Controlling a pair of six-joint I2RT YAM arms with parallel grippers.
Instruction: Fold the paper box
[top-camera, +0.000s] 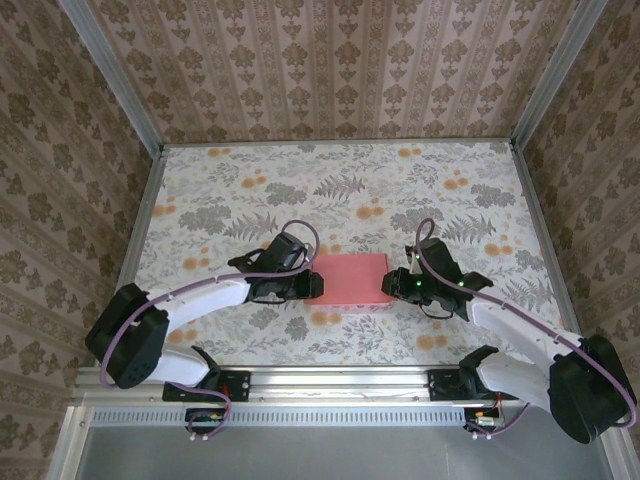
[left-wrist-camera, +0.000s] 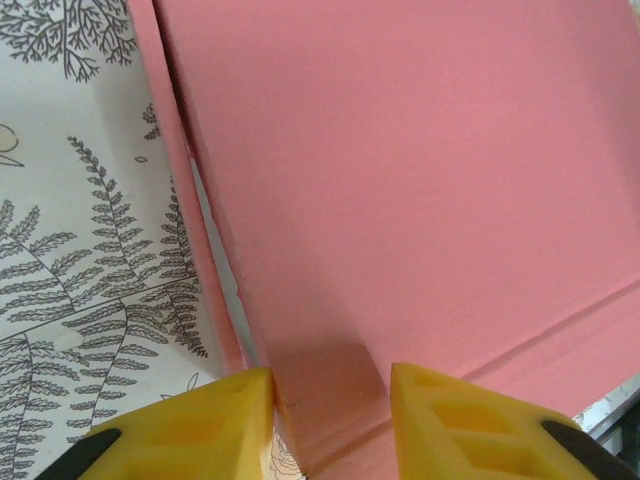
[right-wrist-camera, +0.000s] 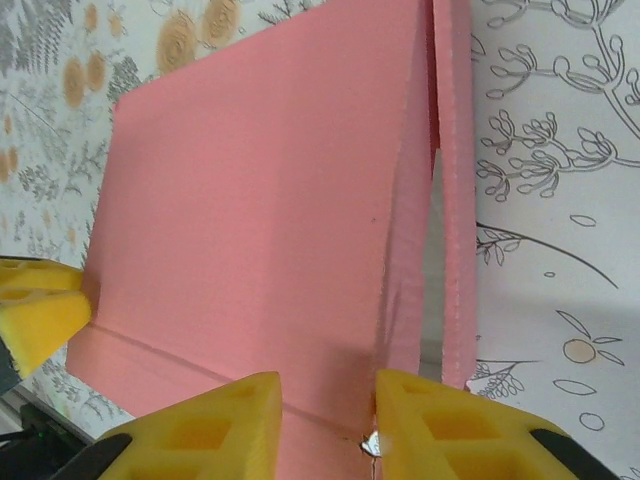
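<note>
Top view: the paper box (top-camera: 348, 278) sits mid-tabletop (top-camera: 340, 180), a pink oblong with the left fingers (top-camera: 305, 287) and right fingers (top-camera: 398, 284) at its ends; judged mid-fold, side walls up, lid being closed. Left wrist: yellow fingers straddle a flap of smooth matte card, creases sharp – pinching or only bracketing, cannot tell. Right wrist: same straddle over a doubled wall, grip equally unclear – next likely needs that wall pressed flush along its crease.
</note>
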